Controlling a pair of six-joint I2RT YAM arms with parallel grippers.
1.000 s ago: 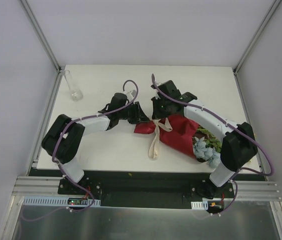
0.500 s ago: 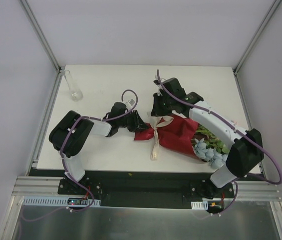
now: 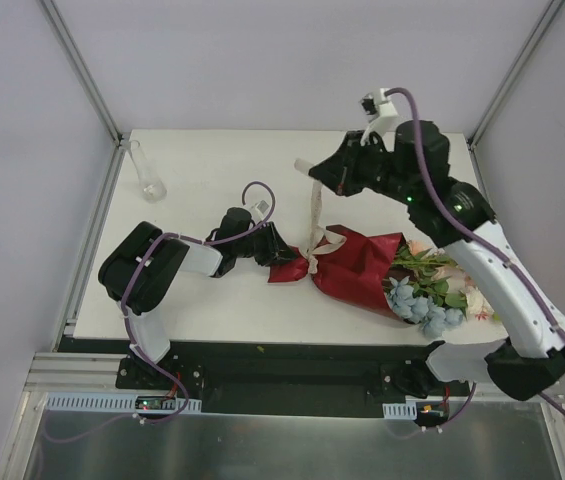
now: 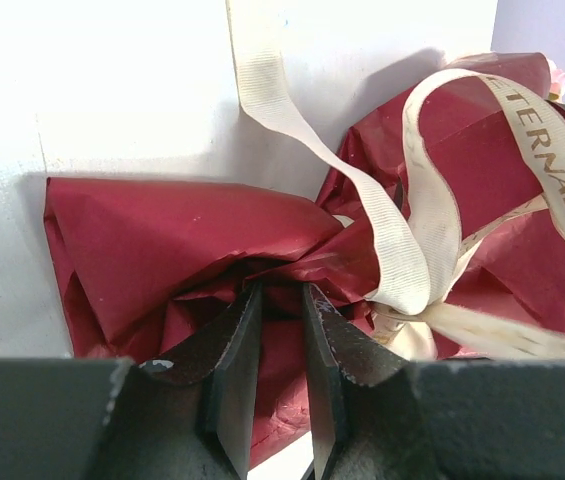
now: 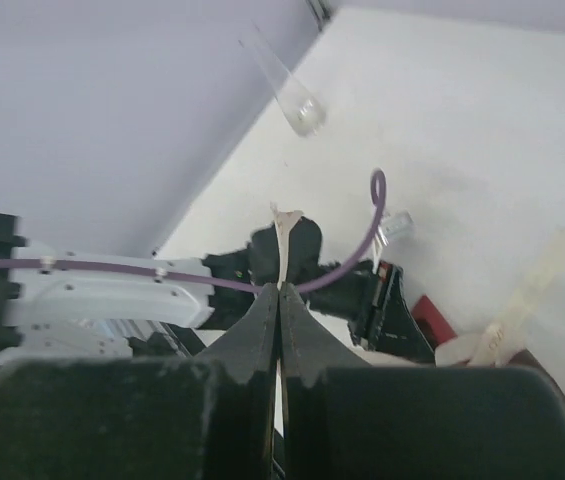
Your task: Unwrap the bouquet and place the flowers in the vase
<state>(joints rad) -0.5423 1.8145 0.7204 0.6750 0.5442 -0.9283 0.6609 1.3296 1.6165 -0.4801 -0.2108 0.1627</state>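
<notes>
The bouquet (image 3: 357, 268) lies on the table in dark red wrapping paper (image 4: 162, 235), its pale blue, pink and cream flowers (image 3: 424, 298) pointing right. My left gripper (image 3: 281, 251) is slightly open around the crumpled paper tail at the bouquet's narrow left end, with red paper between its fingers (image 4: 234, 352). My right gripper (image 3: 306, 168) is raised above the table, shut on the free end of the cream ribbon (image 3: 314, 208). That ribbon stretches up from the knot (image 4: 402, 295). The ribbon's tip (image 5: 282, 232) pokes out past the shut jaws. The clear glass vase (image 3: 148, 172) stands at the far left.
The white table (image 3: 212, 300) ends at a metal rail along the near side. Frame posts (image 3: 82, 70) rise at both back corners, and grey walls close in the sides. The left arm's purple cable (image 3: 258, 192) loops above its wrist.
My right arm rose, drawing the ribbon up taut from the knot. My left gripper slid down onto the paper tail and stayed there.
</notes>
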